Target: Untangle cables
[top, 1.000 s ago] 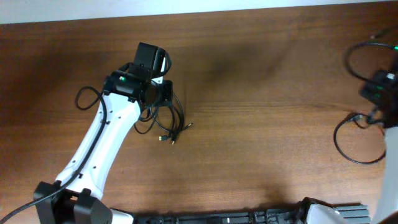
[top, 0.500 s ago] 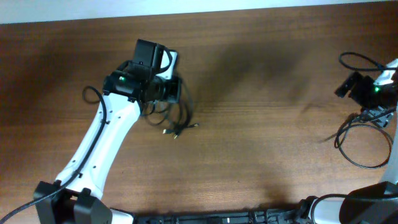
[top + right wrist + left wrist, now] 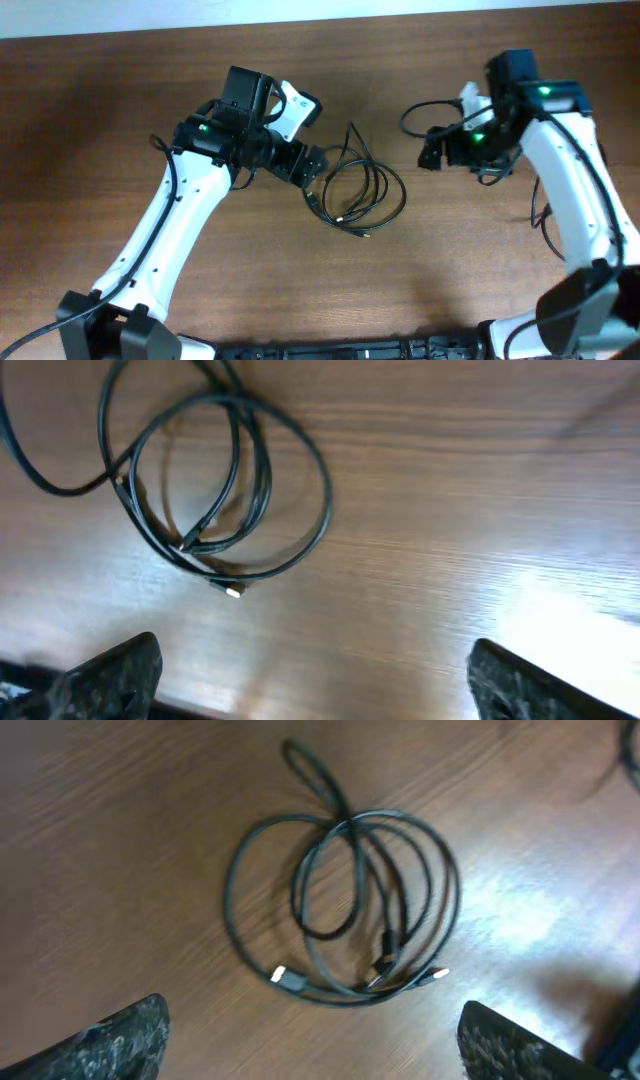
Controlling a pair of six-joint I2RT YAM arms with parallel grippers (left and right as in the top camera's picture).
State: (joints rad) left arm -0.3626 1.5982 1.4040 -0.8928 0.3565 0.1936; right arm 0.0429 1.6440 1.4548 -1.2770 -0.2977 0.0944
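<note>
The cables (image 3: 368, 185) lie as a loose coil of thin black cords on the wooden table (image 3: 450, 260), near its middle, with small plug ends at the front of the coil. My left gripper (image 3: 312, 133) stands open just left of the coil, holding nothing. In the left wrist view the cables (image 3: 388, 935) lie whole on the wood ahead of the open gripper (image 3: 312, 1020). My right gripper (image 3: 448, 126) hovers open to the right of the coil. The right wrist view has the cables (image 3: 262, 485) at upper left, apart from the open gripper (image 3: 312, 660).
A thicker black wire (image 3: 412, 112) loops out from the right arm close to its gripper, and another (image 3: 545, 225) cable lies beside the right arm at the table's right side. The table's far edge (image 3: 320, 22) runs along the top.
Both grippers have opened. The left arm carried the cables to the right and let them go on the table. The right arm swung in from the right edge toward the coil.
</note>
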